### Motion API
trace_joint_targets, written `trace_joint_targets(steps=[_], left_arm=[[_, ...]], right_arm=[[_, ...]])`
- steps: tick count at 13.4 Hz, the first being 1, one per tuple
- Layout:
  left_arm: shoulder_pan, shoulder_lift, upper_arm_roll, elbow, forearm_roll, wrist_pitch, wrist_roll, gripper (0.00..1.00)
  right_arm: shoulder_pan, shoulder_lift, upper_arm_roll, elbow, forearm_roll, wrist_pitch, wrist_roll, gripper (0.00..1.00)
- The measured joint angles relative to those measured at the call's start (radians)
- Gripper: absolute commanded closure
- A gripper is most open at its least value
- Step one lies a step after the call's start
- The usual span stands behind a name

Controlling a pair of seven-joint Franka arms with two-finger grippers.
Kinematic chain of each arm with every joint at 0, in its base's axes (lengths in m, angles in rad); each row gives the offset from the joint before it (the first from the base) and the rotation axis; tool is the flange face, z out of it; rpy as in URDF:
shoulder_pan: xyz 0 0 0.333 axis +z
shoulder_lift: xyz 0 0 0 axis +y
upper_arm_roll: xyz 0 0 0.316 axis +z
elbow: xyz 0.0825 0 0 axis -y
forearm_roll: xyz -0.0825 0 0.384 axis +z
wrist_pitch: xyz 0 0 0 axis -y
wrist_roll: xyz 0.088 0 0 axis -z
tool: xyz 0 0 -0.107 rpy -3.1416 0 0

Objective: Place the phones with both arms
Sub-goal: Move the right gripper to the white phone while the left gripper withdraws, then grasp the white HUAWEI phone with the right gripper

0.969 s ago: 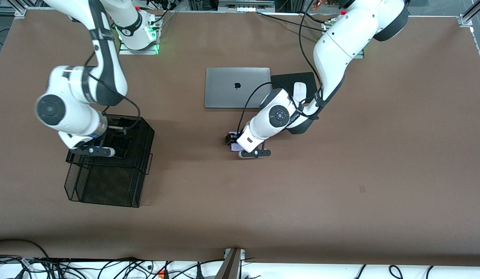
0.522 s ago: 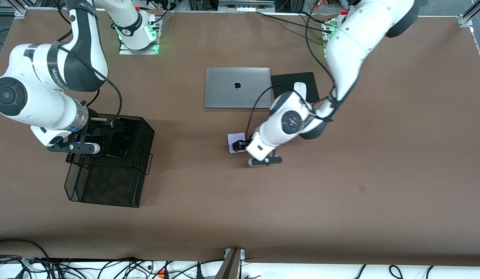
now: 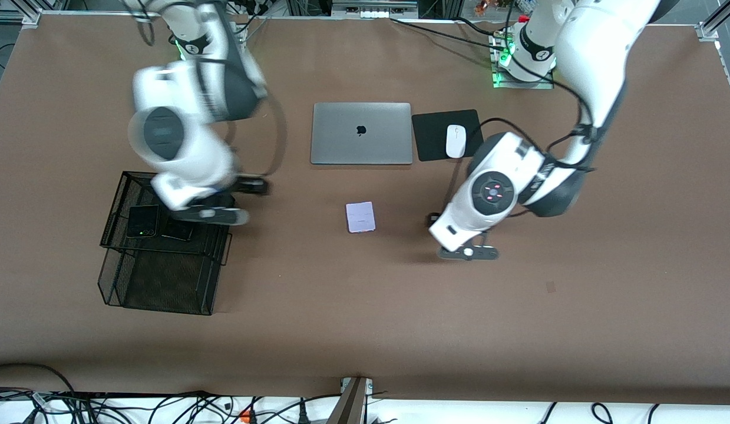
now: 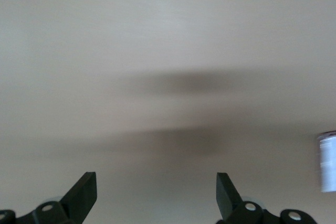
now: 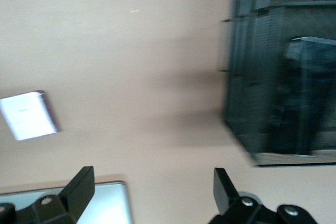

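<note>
The pale lilac-white phone (image 3: pixel 360 217) lies flat on the table, nearer the front camera than the laptop; it also shows in the left wrist view (image 4: pixel 328 161) and the right wrist view (image 5: pixel 27 115). The squarish black phone with a green dot (image 3: pixel 142 221) lies in the black wire basket (image 3: pixel 164 294). The long slim black slab (image 3: pixel 177 229) lies beside it, partly hidden by the right arm. My left gripper (image 3: pixel 436 220) is open and empty (image 4: pixel 156 182) over bare table, beside the lilac phone toward the left arm's end. My right gripper (image 3: pixel 253 187) is open and empty (image 5: pixel 152 177) over the table beside the basket (image 5: pixel 247 77).
A closed grey laptop (image 3: pixel 361 133) lies mid-table, its corner in the right wrist view (image 5: pixel 105 203). A white mouse (image 3: pixel 455 141) sits on a black pad (image 3: pixel 429 132) beside it. Cables run along the table's edge nearest the front camera.
My left gripper let go of the lilac phone and drew away toward the left arm's end. My right gripper left the green-dot phone in the basket and swung out toward the table's middle.
</note>
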Motion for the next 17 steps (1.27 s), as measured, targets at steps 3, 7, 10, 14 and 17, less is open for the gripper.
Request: trace_joint_targets(steps=[3, 7, 10, 14, 17], left_arm=[[0.138, -0.088, 0.002, 0.003, 0.009, -0.084, 0.242, 0.00], [0.305, -0.181, 0.002, 0.045, -0.056, -0.240, 0.516, 0.00], [0.339, -0.229, 0.074, 0.065, -0.141, -0.271, 0.641, 0.00], [0.076, -0.373, 0.393, 0.038, -0.183, -0.293, 0.671, 0.00], [-0.030, -0.504, 0.491, -0.036, -0.216, -0.275, 0.642, 0.00]], right_arm=[[0.018, 0.092, 0.138, 0.056, 0.000, 0.104, 0.162, 0.00], [0.019, 0.203, 0.267, 0.151, 0.000, 0.181, 0.238, 0.00], [0.018, 0.250, 0.292, 0.170, 0.000, 0.228, 0.179, 0.00], [0.013, 0.317, 0.298, 0.146, 0.000, 0.355, 0.034, 0.00], [0.013, 0.369, 0.312, 0.130, 0.000, 0.443, 0.005, 0.00]])
